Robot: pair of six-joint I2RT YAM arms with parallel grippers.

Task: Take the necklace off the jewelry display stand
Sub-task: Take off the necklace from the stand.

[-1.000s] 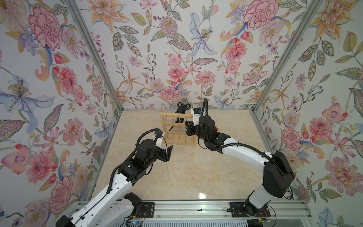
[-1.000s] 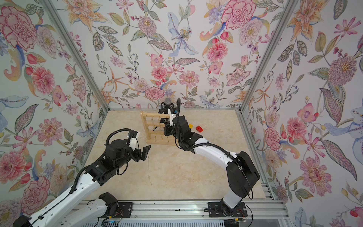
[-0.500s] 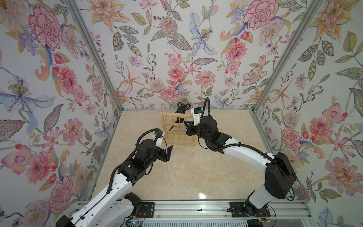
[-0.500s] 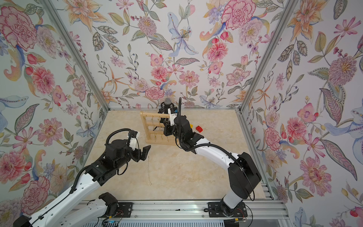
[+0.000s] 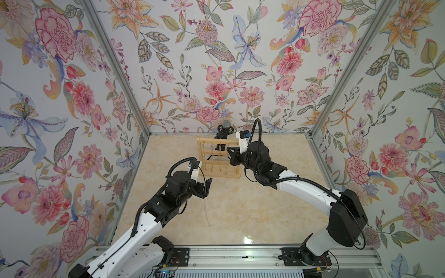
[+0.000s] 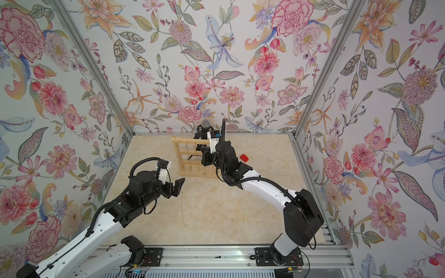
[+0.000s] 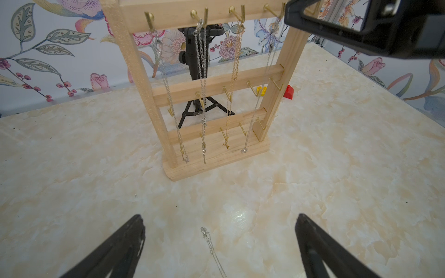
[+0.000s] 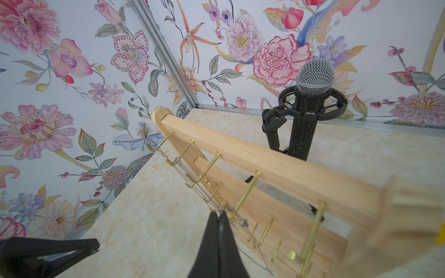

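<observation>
The pale wooden jewelry display stand [image 5: 218,156] [image 6: 190,156] [image 7: 212,96] stands upright near the back wall, with several chains hanging from its top rail. My right gripper [image 8: 219,213] [image 5: 229,152] [image 6: 204,154] is at that rail, shut on a thin silver necklace [image 8: 243,225] beside a brass hook. The chain trails down from the tips. My left gripper [image 7: 220,223] [image 5: 206,186] [image 6: 177,186] is wide open in front of the stand, high over the table and holding nothing. Another silver necklace [image 7: 212,248] [image 5: 206,211] [image 6: 183,209] lies stretched on the table beneath it.
A black microphone on a tripod [image 8: 314,79] [image 5: 225,126] stands right behind the stand. A red brick [image 6: 244,157] [image 7: 289,92] and a yellow brick [image 7: 261,90] lie on the table past the stand's right post. Floral walls close in three sides of the marble table [image 5: 265,204].
The right arm has shifted slightly at the stand's top rail, its jaws still shut. The left arm and the chain on the table have not moved.
</observation>
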